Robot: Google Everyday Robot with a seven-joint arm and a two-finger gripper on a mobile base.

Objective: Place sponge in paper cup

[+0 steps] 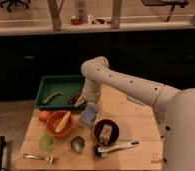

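Tool (80, 101) at tray (58, 86) edge mostly hidden behind arm (136, 89); arm's base cut off at rt edge.

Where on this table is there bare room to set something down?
Bare table lies right of the dark bowl and the white utensil. The left is crowded: orange bowl, paper cup, metal cup, with the gripper beside the green tray.
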